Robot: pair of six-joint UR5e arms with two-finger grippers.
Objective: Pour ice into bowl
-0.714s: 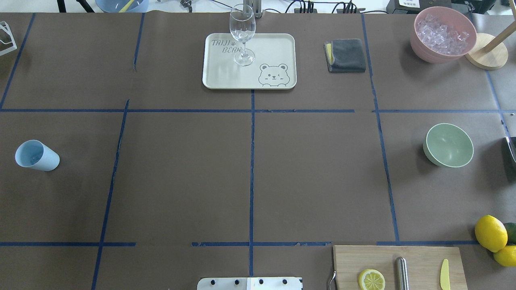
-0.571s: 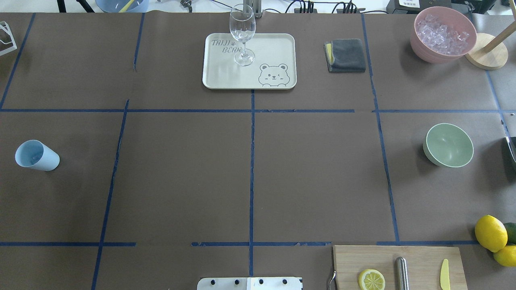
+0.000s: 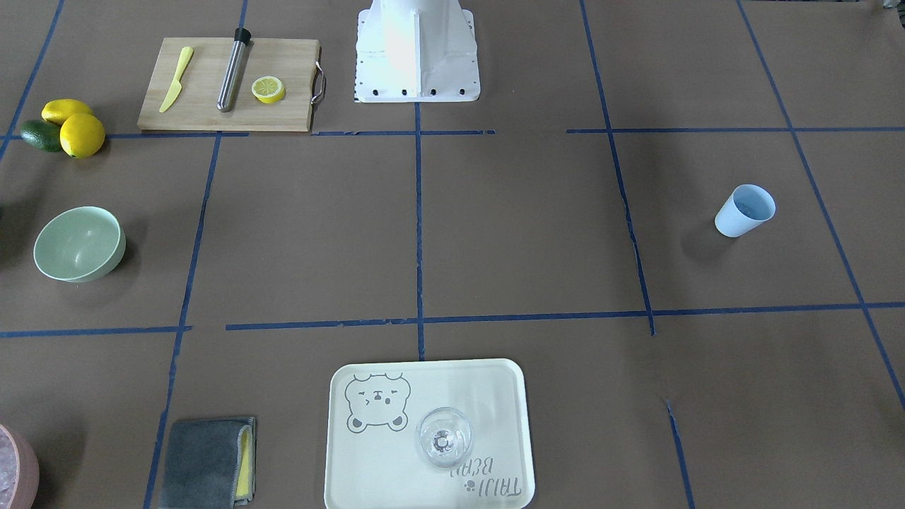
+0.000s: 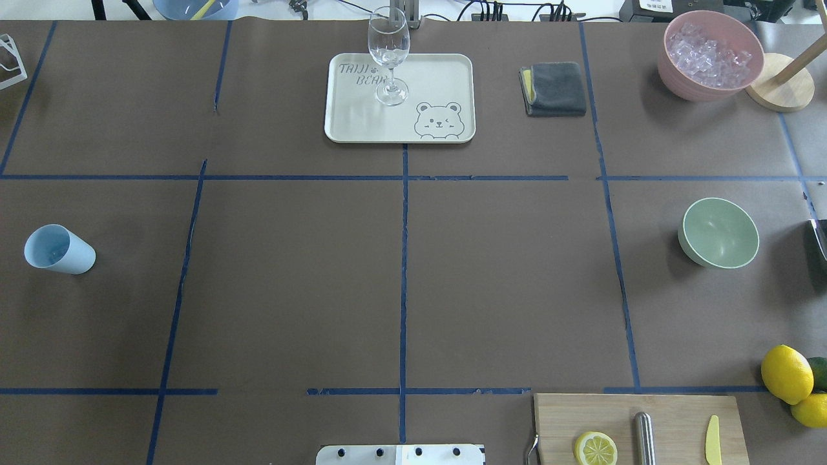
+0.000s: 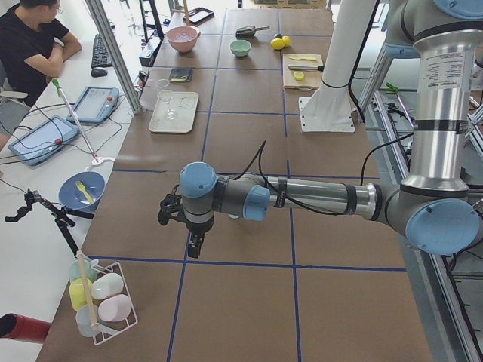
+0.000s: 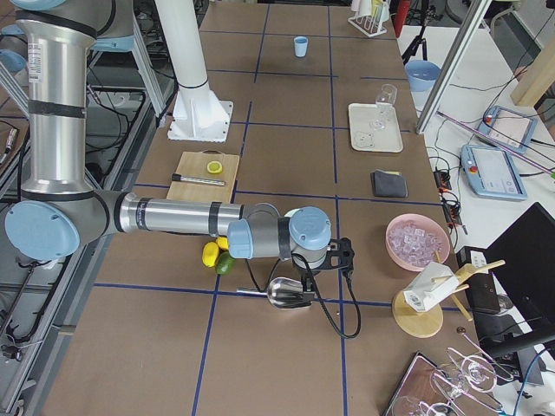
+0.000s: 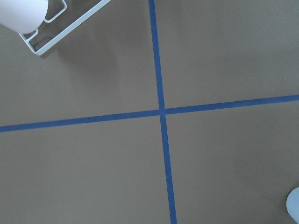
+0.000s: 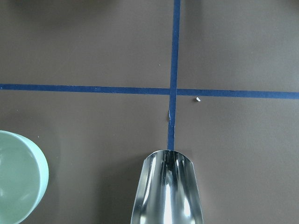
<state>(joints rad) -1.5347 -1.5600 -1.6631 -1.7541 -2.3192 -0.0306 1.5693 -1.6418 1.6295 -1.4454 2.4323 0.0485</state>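
Left gripper [image 5: 195,246], fingers' state untellable like the right gripper's [image 6: 345,258], hovers near the cup [image 4: 59,250]: best grasped upright, carried level to the far bowl [image 4: 718,232].

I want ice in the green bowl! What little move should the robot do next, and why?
Probably lower the right gripper to the metal scoop: the bowl looks empty, the scoop lies on that arm's side, and the gripper hangs apart from it.

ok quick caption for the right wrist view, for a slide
Metal scoop pointing at a blue tape cross on the brown table, mint-green bowl at the lower left edge.
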